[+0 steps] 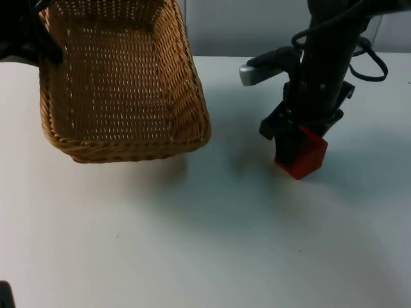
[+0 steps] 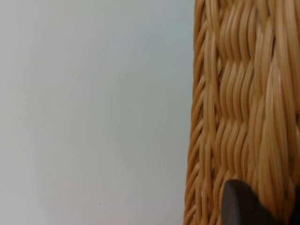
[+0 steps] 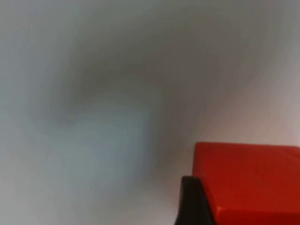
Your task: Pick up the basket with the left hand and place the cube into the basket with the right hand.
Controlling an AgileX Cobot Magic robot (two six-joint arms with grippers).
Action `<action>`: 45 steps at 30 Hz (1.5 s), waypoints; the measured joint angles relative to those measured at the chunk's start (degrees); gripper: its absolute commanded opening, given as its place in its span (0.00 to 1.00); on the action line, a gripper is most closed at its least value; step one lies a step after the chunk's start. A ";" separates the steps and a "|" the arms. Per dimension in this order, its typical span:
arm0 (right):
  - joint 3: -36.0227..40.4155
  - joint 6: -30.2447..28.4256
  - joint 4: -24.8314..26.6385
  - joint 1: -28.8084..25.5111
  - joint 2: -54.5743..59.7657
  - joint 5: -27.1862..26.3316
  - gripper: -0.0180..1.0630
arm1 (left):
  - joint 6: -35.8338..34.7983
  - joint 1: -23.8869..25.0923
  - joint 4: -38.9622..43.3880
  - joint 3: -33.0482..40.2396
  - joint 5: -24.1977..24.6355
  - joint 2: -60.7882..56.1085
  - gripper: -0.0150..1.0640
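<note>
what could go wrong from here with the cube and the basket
1. The right claw sits at one side of the red cube, so an off-centre grip might let it twist or slip on lifting.
2. The wicker basket hangs tilted from the left claw at its rim, with its shadow on the white table; a dropped cube could slide toward the low end or bounce out.

White table top (image 1: 192, 244) — grey partition wall (image 1: 244, 25).
</note>
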 measured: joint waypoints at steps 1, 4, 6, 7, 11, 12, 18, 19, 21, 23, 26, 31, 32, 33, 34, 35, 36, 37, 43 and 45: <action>-0.60 0.00 0.00 0.00 0.00 1.26 0.01 | 0.00 0.00 0.00 0.00 0.00 0.00 0.01; -3.13 0.00 0.00 0.00 0.00 4.49 0.01 | 0.00 0.00 0.00 0.00 0.00 0.00 0.01; -10.65 0.00 0.56 0.00 0.00 8.40 0.01 | 0.00 0.00 0.00 0.00 0.00 0.00 0.01; -13.72 0.10 2.23 0.00 -0.34 8.58 0.01 | 0.00 0.00 0.00 0.00 0.00 0.00 0.01; -22.70 -0.19 12.70 0.00 -2.57 8.69 0.01 | 0.00 0.00 0.00 0.00 0.00 0.00 0.01; -24.71 -1.00 17.97 0.00 -3.36 8.68 0.01 | 0.00 0.00 0.00 0.00 0.00 0.00 0.01; -29.76 -4.94 32.93 2.44 -4.79 8.92 0.01 | 0.00 0.00 0.00 0.00 0.00 0.00 0.01; -29.76 -4.94 32.93 2.44 -4.79 8.92 0.01 | 0.00 0.00 0.00 0.00 0.00 0.00 0.01; -29.76 -5.60 33.14 4.13 -3.22 9.25 0.01 | 0.00 0.00 0.00 0.00 0.00 0.00 0.01; -29.76 -6.33 33.02 5.67 -0.99 9.48 0.01 | 0.00 0.00 0.00 0.00 0.00 0.00 0.01; -29.76 -6.65 32.76 7.22 1.17 9.48 0.01 | 0.00 0.00 0.00 0.00 0.00 0.00 0.01; -29.62 -6.78 32.66 8.28 3.82 7.87 0.06 | 0.00 0.00 0.00 0.00 0.00 0.00 0.01; -29.62 -6.81 32.63 8.28 3.91 6.97 0.09 | 0.00 0.00 0.00 0.00 0.00 0.00 0.01; -29.62 -6.90 32.63 8.28 3.91 6.16 0.11 | 0.00 0.00 0.00 0.00 0.00 0.00 0.01; -29.62 -6.90 32.63 8.28 3.91 5.33 0.13 | 0.00 0.00 0.00 0.00 0.00 0.00 0.01; -29.62 -6.90 32.63 8.28 3.91 4.74 0.15 | 0.00 0.00 0.00 0.00 0.00 0.00 0.01; -29.62 -6.90 32.63 8.28 3.91 4.74 0.15 | 0.00 0.00 0.00 0.00 0.00 0.00 0.01; -29.62 -6.90 32.63 8.28 3.91 4.32 0.15 | 0.00 0.00 0.00 0.00 0.00 0.00 0.01; -29.62 -6.90 32.63 8.28 4.54 2.83 0.24 | 0.00 0.00 0.00 0.00 0.00 0.00 0.01; -29.62 -6.51 32.63 8.28 4.94 2.31 0.41 | 0.00 0.00 0.00 0.00 0.00 0.00 0.01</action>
